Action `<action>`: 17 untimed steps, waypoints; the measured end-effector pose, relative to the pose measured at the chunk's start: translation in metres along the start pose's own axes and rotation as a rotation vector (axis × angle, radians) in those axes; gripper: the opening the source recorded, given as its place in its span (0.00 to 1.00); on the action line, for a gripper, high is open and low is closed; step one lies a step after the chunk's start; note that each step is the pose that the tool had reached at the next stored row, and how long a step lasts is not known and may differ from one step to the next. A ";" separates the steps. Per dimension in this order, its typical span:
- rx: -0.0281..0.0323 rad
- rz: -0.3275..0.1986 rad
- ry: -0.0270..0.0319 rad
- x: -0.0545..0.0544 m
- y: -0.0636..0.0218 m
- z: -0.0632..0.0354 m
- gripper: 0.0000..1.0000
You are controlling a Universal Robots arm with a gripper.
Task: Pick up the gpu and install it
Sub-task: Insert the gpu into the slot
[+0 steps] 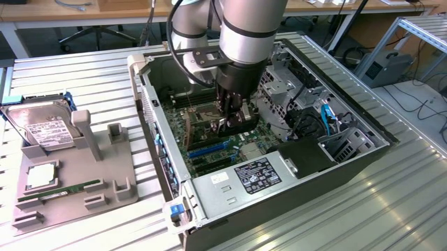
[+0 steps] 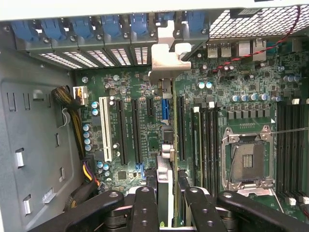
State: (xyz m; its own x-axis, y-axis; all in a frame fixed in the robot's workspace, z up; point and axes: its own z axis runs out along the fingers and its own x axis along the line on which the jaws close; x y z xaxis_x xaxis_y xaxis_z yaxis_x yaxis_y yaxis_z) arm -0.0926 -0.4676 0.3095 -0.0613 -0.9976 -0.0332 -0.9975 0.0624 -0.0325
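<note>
I have the gripper (image 1: 234,121) down inside the open computer case (image 1: 363,157), directly over the motherboard (image 1: 209,141). Its jaws are pinching the gpu (image 2: 166,145), which I see edge-on in the wrist view: a thin card standing upright between the black fingers (image 2: 146,208), running away from them toward the case's rear wall. The card's pale metal bracket (image 2: 168,53) sits at that rear wall, among the blue slot clips (image 2: 96,26). The gpu's lower edge lies along the motherboard between the black expansion slots (image 2: 135,130) on one side and the memory slots (image 2: 207,140) on the other; I cannot tell whether it is seated in a slot. The empty CPU socket (image 2: 247,162) is on the motherboard beyond the memory slots. Outside the case, on the exterior view's left, a grey parts fixture (image 1: 77,178) rests on the ribbed metal table (image 1: 377,214), carrying a hard drive (image 1: 43,128), a CPU (image 1: 41,175) and a green memory stick (image 1: 59,192).
</note>
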 end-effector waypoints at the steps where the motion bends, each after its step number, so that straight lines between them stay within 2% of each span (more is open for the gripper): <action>1: 0.0000 0.000 0.0000 0.000 0.0003 0.0022 0.27; 17: 0.0000 0.000 0.0000 0.001 0.0019 0.0075 0.27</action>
State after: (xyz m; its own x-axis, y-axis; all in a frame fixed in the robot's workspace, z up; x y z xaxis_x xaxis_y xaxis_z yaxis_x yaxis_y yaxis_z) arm -0.0942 -0.4679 0.3020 -0.0614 -0.9976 -0.0332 -0.9975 0.0625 -0.0324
